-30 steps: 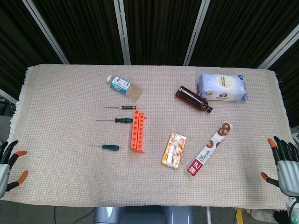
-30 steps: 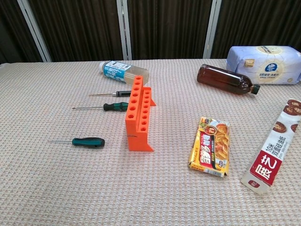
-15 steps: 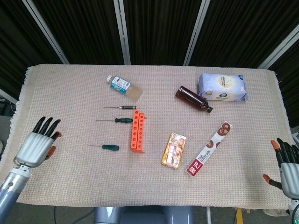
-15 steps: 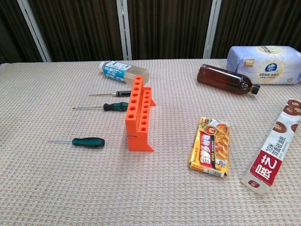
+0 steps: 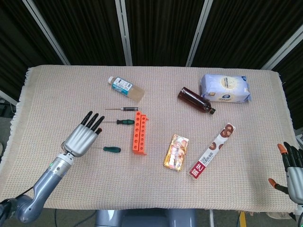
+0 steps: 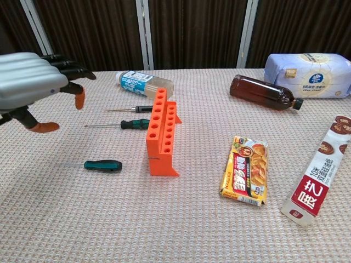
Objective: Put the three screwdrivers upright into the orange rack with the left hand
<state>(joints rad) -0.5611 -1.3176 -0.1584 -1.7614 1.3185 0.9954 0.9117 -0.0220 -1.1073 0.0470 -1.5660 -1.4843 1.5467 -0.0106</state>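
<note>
The orange rack (image 5: 139,133) (image 6: 162,135) stands upright near the table's middle, its holes empty. Three screwdrivers lie flat to its left: a thin black-handled one (image 5: 124,109) (image 6: 137,109) farthest back, a green-handled one (image 5: 124,121) (image 6: 133,124) in the middle, and a short teal-handled one (image 5: 112,149) (image 6: 102,165) nearest. My left hand (image 5: 84,136) (image 6: 34,86) hovers open above the cloth, left of the screwdrivers, holding nothing. My right hand (image 5: 292,171) stays open at the table's right front corner.
A clear bottle with a blue label (image 5: 126,89) lies behind the screwdrivers. A brown bottle (image 5: 195,100), a white-blue packet (image 5: 225,88), a snack pack (image 5: 176,152) and a long biscuit sleeve (image 5: 212,150) lie right of the rack.
My left hand has swept in from the left front corner to just left of the screwdrivers and now shows in the chest view. The right hand held its height.
</note>
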